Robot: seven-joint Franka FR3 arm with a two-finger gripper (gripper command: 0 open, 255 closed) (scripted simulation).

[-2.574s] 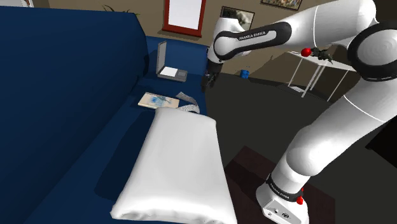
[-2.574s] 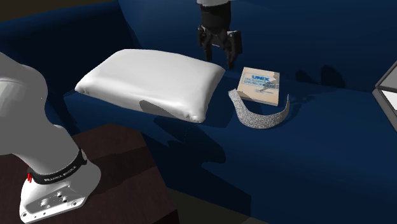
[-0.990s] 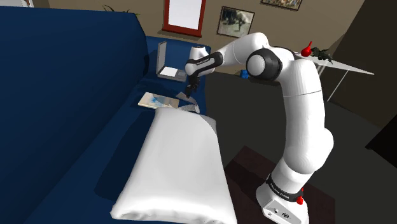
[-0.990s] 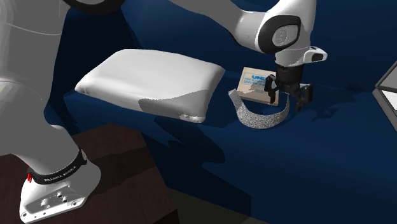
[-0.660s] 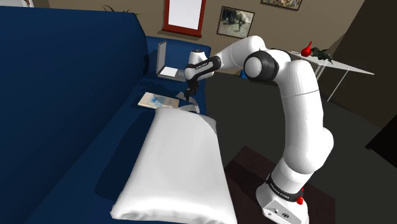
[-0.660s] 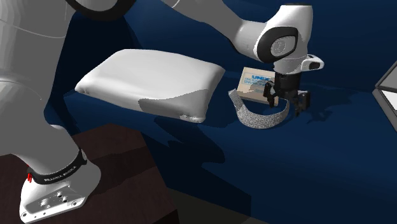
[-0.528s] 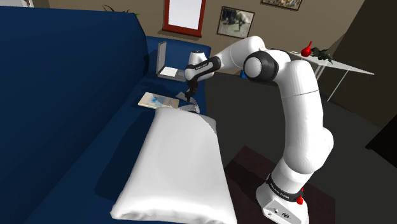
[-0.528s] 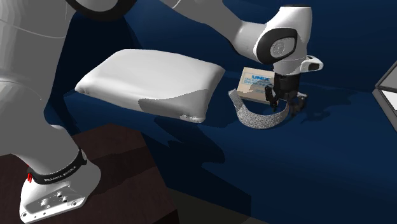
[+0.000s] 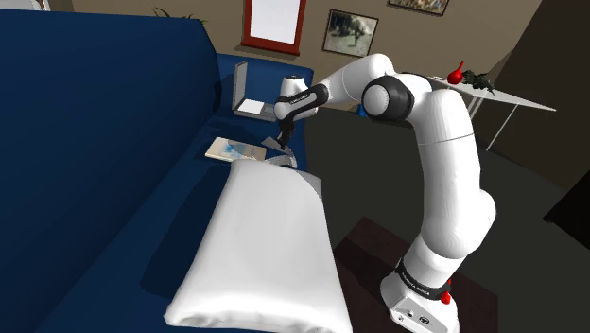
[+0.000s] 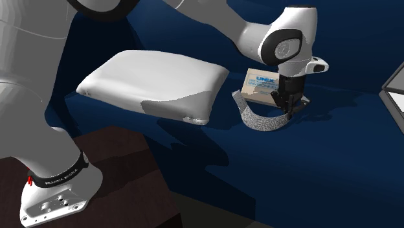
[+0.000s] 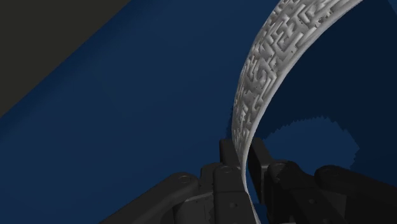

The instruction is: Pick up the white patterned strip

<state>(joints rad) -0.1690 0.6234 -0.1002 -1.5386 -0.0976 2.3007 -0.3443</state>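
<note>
The white strip [image 10: 262, 121], covered in a grey maze pattern, stands on edge in a curve on the blue sofa seat [image 10: 336, 162], beside the pillow and in front of a book. My black gripper [image 10: 289, 107] points down at the strip's end farthest from the pillow and is shut on it. In the wrist view the strip [image 11: 267, 57] arcs away from the gripper [image 11: 244, 162], its near end clasped between the two fingers [image 11: 228, 156]. In the shoulder view the gripper [image 9: 281, 144] sits just past the pillow's far end, with the strip [image 9: 288, 161] below it.
A big white pillow [image 9: 265, 246] lies on the seat near the stand. A book [image 10: 261, 85] lies flat right behind the strip. An open laptop [image 9: 248, 99] stands farther along the sofa. A white table [image 9: 477, 90] stands off the sofa across the dark floor.
The fingers, wide apart around the strip's end one second ago, have come together on it. The hand came over and down to the strip's end and has since held still.
</note>
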